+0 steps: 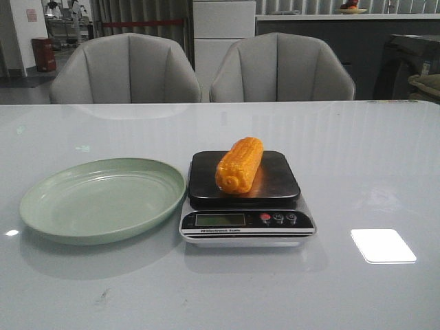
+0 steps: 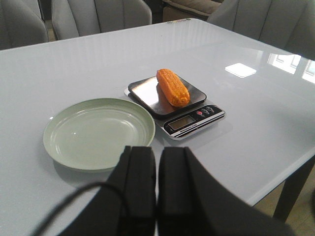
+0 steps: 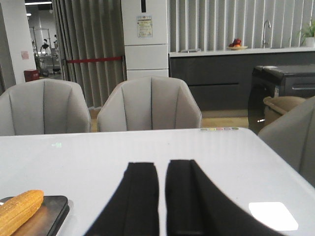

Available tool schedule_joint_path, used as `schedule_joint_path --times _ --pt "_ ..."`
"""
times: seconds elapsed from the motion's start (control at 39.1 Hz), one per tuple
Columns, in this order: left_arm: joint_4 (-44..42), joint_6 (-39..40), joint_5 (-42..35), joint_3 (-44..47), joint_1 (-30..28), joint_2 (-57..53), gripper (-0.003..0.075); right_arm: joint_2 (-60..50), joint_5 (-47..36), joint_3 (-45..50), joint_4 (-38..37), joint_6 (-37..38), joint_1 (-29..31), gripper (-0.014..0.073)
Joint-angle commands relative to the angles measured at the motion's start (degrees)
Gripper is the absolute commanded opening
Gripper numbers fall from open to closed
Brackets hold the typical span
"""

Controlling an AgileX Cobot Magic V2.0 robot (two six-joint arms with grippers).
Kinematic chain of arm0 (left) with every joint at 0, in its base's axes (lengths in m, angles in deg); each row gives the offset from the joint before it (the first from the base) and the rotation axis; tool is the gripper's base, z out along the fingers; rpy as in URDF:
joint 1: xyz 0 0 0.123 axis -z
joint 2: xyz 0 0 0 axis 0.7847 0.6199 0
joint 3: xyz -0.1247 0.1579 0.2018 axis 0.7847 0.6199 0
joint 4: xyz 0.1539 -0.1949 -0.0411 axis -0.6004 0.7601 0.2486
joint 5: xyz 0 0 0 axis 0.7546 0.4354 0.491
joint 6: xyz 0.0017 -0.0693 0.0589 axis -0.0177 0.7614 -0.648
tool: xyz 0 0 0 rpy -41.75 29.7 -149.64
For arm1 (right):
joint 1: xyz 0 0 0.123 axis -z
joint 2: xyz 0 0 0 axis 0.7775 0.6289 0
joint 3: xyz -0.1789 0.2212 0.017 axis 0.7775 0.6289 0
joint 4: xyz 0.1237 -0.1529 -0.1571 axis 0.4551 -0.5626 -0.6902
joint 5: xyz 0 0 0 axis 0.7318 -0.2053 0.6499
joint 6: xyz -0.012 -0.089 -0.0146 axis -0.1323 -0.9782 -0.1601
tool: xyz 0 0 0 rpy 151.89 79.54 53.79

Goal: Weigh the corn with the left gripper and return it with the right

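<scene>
The orange-yellow corn [image 1: 240, 164] lies on the black platform of the kitchen scale [image 1: 247, 221], at the table's middle. It also shows in the left wrist view [image 2: 173, 87] and at the edge of the right wrist view [image 3: 18, 210]. My left gripper [image 2: 156, 152] is shut and empty, well back from the scale, near the plate's near rim. My right gripper [image 3: 162, 167] is part open and empty, to the right of the scale and apart from it. Neither gripper shows in the front view.
A pale green plate [image 1: 41, 204] sits empty to the left of the scale, also in the left wrist view [image 2: 56, 125]. Two grey chairs [image 1: 125, 70] stand behind the table. A bright light patch [image 1: 382, 245] lies on the table at the right.
</scene>
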Motion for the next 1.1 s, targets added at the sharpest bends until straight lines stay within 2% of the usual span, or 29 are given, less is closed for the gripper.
schedule_joint_path --times 0.0,0.23,0.38,0.54,0.64,0.92,1.07 --pt "0.58 0.07 -4.1 -1.39 0.08 -0.14 0.0121 6.04 -0.48 -6.4 -0.41 0.67 0.25 0.0207" --pt "0.58 0.07 -4.1 -1.39 0.19 -0.14 0.0121 16.01 7.57 -13.85 -0.41 0.67 0.25 0.0207" --pt "0.58 0.07 -4.1 -1.39 0.19 -0.14 0.0121 16.65 7.72 -13.68 -0.11 0.72 0.25 0.0207" --pt "0.58 0.07 -4.1 -1.39 0.19 -0.14 0.0121 16.65 12.44 -13.68 1.2 0.74 -0.34 0.0225" --pt "0.58 0.07 -4.1 -1.39 0.19 -0.14 0.0121 16.77 12.83 -13.68 1.2 0.49 -3.28 0.0284" --pt "0.58 0.07 -4.1 -1.39 0.19 -0.14 0.0121 18.47 13.4 -14.78 1.2 -0.04 -11.47 0.0609" --pt "0.58 0.07 -4.1 -1.39 0.19 -0.14 0.0121 25.64 20.83 -20.71 1.2 -1.72 -18.95 0.061"
